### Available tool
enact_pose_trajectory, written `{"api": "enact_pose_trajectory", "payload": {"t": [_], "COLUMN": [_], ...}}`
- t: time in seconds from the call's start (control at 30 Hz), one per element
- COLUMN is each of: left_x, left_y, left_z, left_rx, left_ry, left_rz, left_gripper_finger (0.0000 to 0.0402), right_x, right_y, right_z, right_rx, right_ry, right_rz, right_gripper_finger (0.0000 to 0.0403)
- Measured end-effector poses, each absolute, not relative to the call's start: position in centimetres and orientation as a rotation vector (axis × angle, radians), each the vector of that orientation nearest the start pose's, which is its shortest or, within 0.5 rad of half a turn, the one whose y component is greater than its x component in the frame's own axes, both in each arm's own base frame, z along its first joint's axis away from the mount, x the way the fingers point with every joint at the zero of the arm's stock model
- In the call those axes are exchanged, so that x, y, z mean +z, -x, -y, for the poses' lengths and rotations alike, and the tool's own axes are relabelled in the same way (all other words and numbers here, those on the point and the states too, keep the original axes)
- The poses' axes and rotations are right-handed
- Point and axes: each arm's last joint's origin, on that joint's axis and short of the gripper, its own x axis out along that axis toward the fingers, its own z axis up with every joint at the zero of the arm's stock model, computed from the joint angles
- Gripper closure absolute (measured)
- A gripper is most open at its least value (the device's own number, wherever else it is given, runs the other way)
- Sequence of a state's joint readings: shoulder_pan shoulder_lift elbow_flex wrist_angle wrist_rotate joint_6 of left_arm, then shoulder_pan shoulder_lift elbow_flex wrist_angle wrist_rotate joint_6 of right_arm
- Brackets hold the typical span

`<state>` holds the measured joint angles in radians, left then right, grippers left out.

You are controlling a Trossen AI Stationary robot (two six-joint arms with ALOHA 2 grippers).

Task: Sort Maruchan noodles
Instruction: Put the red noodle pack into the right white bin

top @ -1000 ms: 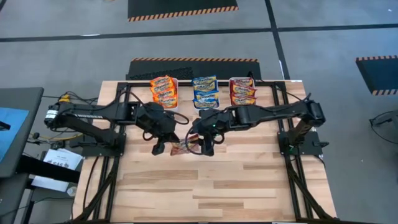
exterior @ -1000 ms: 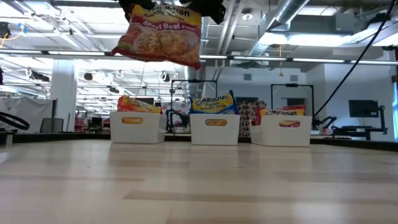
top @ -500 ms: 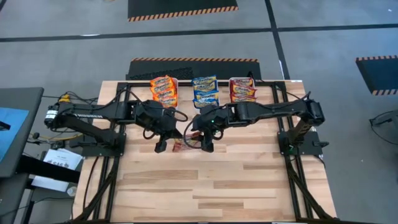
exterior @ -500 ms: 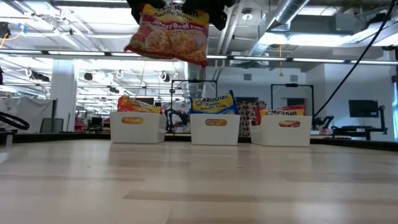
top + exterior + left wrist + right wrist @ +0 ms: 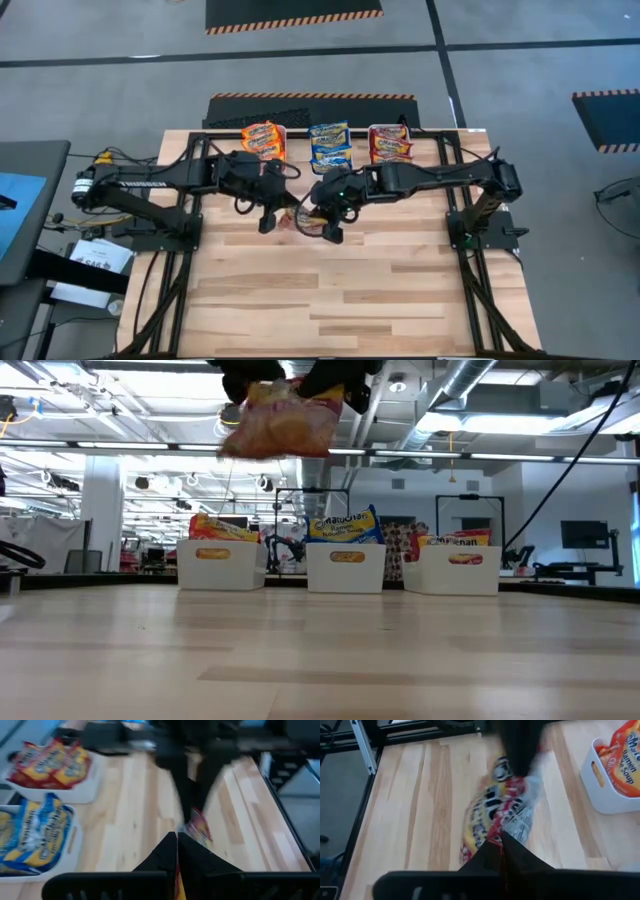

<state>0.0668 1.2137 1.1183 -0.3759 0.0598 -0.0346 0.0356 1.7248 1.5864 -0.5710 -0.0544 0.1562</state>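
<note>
Wooden table [image 5: 360,290], with three white bins [image 5: 346,568] of noodle packets along its far edge.
We see both grippers high above the table's middle, clamped on one red packet [image 5: 282,422]: left gripper [image 5: 268,222] and right gripper [image 5: 330,232], each pinching one end.

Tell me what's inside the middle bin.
The middle bin holds blue-and-yellow packets, several stacked, filling it. Whatever lies under the top ones, and the bin's floor, is covered.
</note>
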Motion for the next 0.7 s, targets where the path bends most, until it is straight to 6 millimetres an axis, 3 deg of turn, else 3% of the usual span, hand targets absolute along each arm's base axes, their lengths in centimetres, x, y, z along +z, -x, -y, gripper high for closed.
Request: {"api": "enact_pose_trajectory", "payload": {"t": [0.23,0.5,0.7], "left_x": [34.4,34.7,35.8], "left_y": [-26.2,-26.1,-26.2], "left_z": [-2.6,-4.4,-5.9], "left_rx": [0.026,0.070,0.150], "left_ry": [0.116,0.162,0.219], "left_rz": [-0.465,-0.417,-0.295], "left_gripper_finger": [0.0395,0.0329,0.0304], "right_x": [32.4,31.6,32.0], "right_y": [-38.2,-37.3,-35.1], "right_z": [-0.7,1.5,4.4], "right_rx": [-0.003,-0.057,-0.102], "right_ry": [-0.164,-0.152,-0.124], "right_rz": [-0.754,-0.868,-0.976], "right_gripper_finger": [0.0397,0.0397,0.0397]}}
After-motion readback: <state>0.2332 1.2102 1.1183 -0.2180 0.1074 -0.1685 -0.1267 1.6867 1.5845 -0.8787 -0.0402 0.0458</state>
